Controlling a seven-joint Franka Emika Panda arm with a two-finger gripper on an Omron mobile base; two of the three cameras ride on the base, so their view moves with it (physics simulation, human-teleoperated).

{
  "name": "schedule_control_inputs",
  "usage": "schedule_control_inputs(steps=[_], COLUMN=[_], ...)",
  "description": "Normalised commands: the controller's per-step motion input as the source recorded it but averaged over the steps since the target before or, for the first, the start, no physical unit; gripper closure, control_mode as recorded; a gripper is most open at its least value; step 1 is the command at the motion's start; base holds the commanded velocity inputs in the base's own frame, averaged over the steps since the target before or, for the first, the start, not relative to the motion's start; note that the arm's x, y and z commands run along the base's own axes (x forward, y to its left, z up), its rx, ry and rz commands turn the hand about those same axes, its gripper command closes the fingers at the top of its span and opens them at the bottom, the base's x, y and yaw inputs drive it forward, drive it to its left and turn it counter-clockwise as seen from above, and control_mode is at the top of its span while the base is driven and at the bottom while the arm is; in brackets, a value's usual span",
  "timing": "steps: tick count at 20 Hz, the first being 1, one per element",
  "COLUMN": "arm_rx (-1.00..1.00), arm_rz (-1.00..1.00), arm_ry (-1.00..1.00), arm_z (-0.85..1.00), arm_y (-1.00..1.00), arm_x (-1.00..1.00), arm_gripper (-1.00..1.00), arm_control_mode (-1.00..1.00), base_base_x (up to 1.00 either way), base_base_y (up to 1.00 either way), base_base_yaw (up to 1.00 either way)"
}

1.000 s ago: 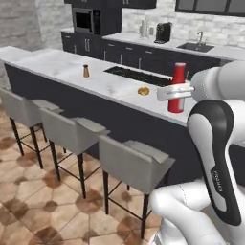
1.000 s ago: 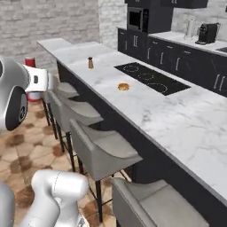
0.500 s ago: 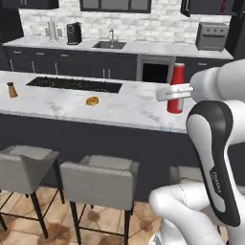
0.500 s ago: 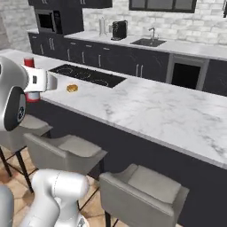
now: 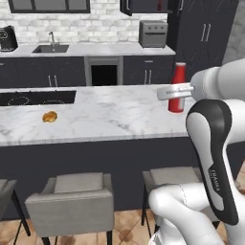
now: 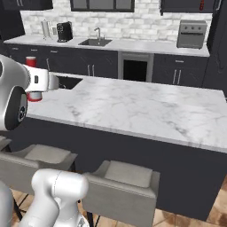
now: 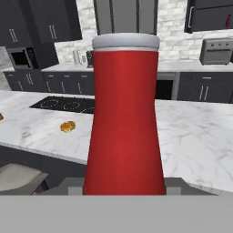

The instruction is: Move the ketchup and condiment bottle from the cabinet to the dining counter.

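Gripper (image 5: 173,92) clamping ketchup (image 5: 178,87) upright, carrying it above dining counter (image 5: 115,112). Aiming for bare marble well inside edge, clear of bun (image 5: 49,116). Lowering straight, keeping bottle vertical, releasing only once base is resting flat.

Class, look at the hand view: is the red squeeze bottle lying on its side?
No. The red squeeze bottle stands upright, whitish cap on top, above the white marble island top.

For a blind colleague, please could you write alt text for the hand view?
An upright red ketchup bottle with a whitish cap stands close in the middle, held between the gripper fingers. Behind it lies the white marble dining counter, with a small golden-brown item at the left.
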Motion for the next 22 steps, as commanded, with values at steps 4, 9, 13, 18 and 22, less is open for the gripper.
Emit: schedule_control_inputs(steps=[4, 9, 13, 18, 22], arm_rx=[0.00, 0.00, 0.00, 0.00, 0.00], arm_rz=[0.00, 0.00, 0.00, 0.00, 0.00], arm_ry=[0.00, 0.00, 0.00, 0.00, 0.00], arm_z=[0.00, 0.00, 0.00, 0.00, 0.00], arm_y=[0.00, 0.00, 0.00, 0.00, 0.00], arm_x=[0.00, 0.00, 0.00, 0.00, 0.00], arm_gripper=[1.00, 1.00, 1.00, 1.00, 1.00], arm_control_mode=[1.00, 1.00, 1.00, 1.00, 1.00], base_base_x=[0.65, 0.54, 0.04, 0.00, 0.00], base_base_y=[0.31, 0.25, 0.01, 0.00, 0.00], base_base_yaw=[-0.18, -0.12, 0.00, 0.00, 0.00])
